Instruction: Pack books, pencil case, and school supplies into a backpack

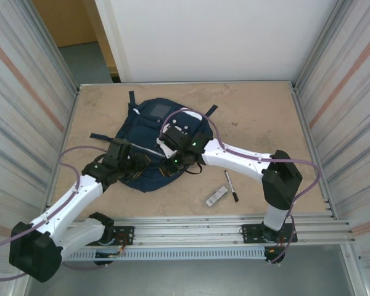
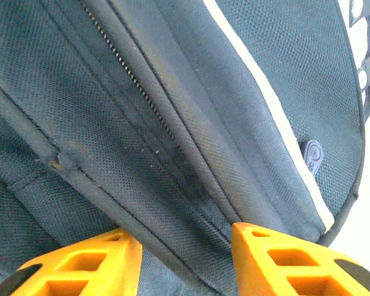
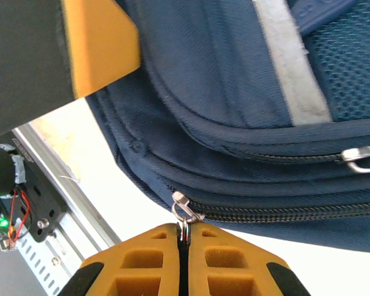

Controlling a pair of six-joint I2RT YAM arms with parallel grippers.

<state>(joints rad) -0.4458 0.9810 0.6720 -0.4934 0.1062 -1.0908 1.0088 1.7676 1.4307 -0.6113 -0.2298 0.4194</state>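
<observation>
Where the right gripper [image 3: 184,229] has its jaws closed tight on the zipper pull [image 3: 184,211], the zip track runs off to their right along the backpack [image 3: 222,74]. Left gripper [image 2: 185,246]: jaws part-way apart astride a backpack fold, grip uncertain. Beside the right arm, pen [image 1: 230,185] and bar [image 1: 216,197] on counter [image 1: 265,117].

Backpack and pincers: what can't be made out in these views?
- Top view: the left arm and right arm cover the near half of the backpack.
- Left wrist view: the left pincer straddles backpack fabric; the bottom edge cuts its fingers, so grip unclear.
- Right wrist view: the right pincer is shut on a zip pull; the right edge cuts off that zip.
- Contents: hidden by fabric.
</observation>
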